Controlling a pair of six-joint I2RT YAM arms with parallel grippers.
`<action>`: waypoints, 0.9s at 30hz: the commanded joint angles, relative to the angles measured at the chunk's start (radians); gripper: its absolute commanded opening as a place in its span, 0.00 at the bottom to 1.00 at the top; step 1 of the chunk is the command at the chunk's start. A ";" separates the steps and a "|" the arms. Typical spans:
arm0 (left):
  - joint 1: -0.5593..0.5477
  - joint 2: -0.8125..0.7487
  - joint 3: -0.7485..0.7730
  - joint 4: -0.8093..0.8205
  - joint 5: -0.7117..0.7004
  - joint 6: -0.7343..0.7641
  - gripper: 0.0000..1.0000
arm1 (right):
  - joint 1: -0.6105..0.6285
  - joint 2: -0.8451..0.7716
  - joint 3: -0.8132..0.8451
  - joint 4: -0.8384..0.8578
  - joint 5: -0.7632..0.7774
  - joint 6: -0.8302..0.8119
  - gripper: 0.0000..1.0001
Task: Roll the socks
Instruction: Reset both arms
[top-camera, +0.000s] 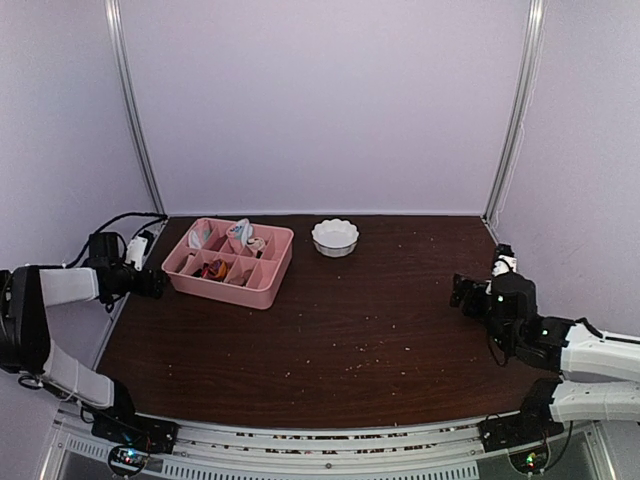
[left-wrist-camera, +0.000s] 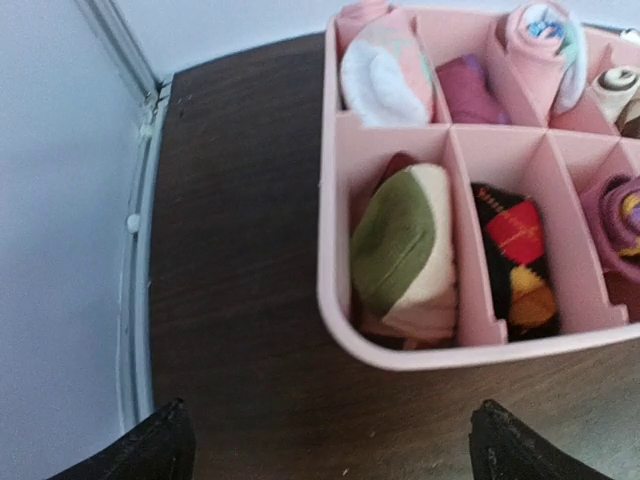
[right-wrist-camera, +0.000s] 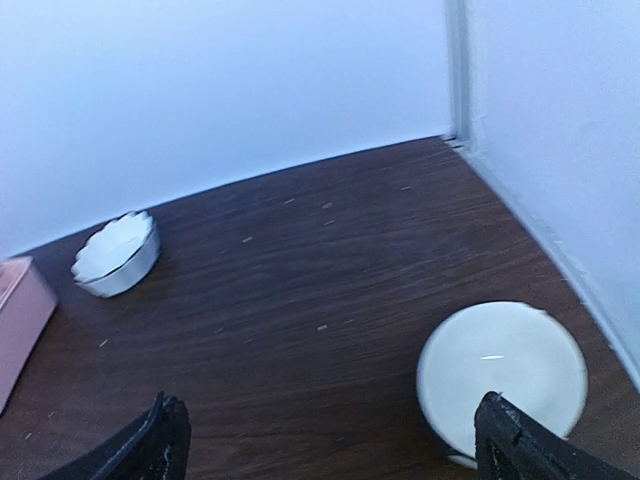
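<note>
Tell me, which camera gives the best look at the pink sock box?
The left wrist view: the pink box shows close up, its rolled socks clear in separate compartments. The top view shows it whole but small; the right wrist view catches only one corner.

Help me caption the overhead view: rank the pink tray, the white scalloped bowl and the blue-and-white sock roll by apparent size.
1. Pink tray, clearly largest.
2. White scalloped bowl.
3. Blue-and-white sock roll, smallest.
All three sit at similar depth, so nearness hardly skews this.
</note>
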 joint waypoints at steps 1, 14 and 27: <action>-0.008 0.024 -0.006 0.386 0.194 -0.124 0.98 | -0.029 -0.116 -0.090 -0.048 0.403 0.074 1.00; -0.021 0.060 -0.150 0.697 0.066 -0.182 0.98 | -0.142 -0.611 -0.388 0.485 0.619 -0.539 1.00; -0.078 0.040 -0.204 0.782 -0.041 -0.155 0.98 | -0.442 0.145 -0.280 0.902 0.060 -0.516 1.00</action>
